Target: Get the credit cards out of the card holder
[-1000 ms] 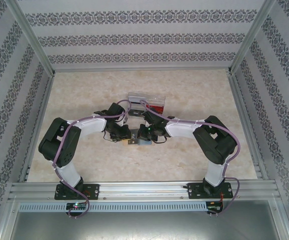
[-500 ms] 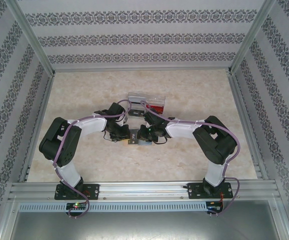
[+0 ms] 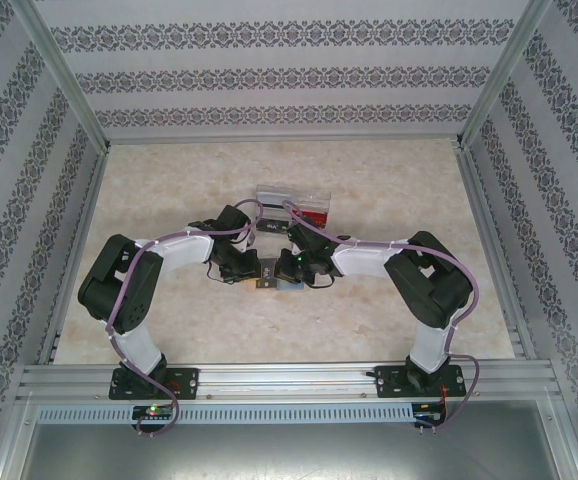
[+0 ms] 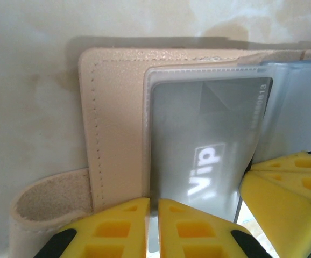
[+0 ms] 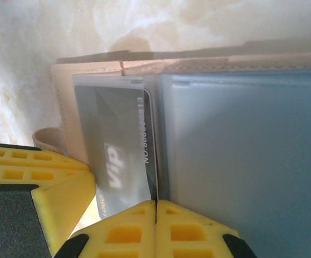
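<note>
The card holder (image 3: pixel 273 284) lies open on the table between both grippers, tan outside (image 4: pixel 118 123), grey-blue inside (image 5: pixel 241 161). A grey credit card (image 4: pixel 204 145) printed "Vip" sits in its clear sleeve. My left gripper (image 4: pixel 154 215) is slightly open at the holder's near edge, where the sleeve meets the tan flap. My right gripper (image 5: pixel 156 215) is shut on the thin long edge of the card (image 5: pixel 115 140), beside the grey-blue pocket. The right fingers (image 4: pixel 284 188) show beside the card. The left fingers (image 5: pixel 42 183) show to the card's left. From above, the left gripper (image 3: pixel 252 268) and right gripper (image 3: pixel 287 268) nearly touch.
A clear plastic tray (image 3: pixel 291 200) with a red item in it stands just behind the grippers. Patterned walls and metal posts enclose the marble-look table (image 3: pixel 389 180). Open room lies on both sides and at the back.
The right wrist shifted slightly toward the holder and back. The left arm and the card holder have stayed put.
</note>
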`<state>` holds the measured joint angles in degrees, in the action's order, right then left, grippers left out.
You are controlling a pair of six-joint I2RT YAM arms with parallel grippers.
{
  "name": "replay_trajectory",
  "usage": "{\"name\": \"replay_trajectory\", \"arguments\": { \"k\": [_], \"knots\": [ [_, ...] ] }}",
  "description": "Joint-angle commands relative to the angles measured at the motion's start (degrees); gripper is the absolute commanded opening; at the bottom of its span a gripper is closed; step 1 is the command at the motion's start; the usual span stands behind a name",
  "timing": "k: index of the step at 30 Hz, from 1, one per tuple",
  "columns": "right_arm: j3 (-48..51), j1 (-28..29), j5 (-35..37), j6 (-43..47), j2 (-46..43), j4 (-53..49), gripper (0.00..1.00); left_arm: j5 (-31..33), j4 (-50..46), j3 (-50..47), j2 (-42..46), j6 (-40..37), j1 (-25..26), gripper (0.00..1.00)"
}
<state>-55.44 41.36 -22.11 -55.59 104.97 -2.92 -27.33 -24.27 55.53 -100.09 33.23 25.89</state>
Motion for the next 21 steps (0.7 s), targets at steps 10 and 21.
{"name": "replay_trajectory", "arguments": {
  "k": [10, 21],
  "knots": [
    [4.32, -2.08, 0.50, 0.66, -3.47, 1.04, 0.00, 2.60, -2.71, 0.55, -1.34, -0.89, 0.69, 0.13],
    [4.58, -2.87, -0.47, 1.53, -3.53, 1.34, 0.15, 2.06, -2.63, 0.73, -1.59, -0.94, 0.73, 0.08]
  ]
}}
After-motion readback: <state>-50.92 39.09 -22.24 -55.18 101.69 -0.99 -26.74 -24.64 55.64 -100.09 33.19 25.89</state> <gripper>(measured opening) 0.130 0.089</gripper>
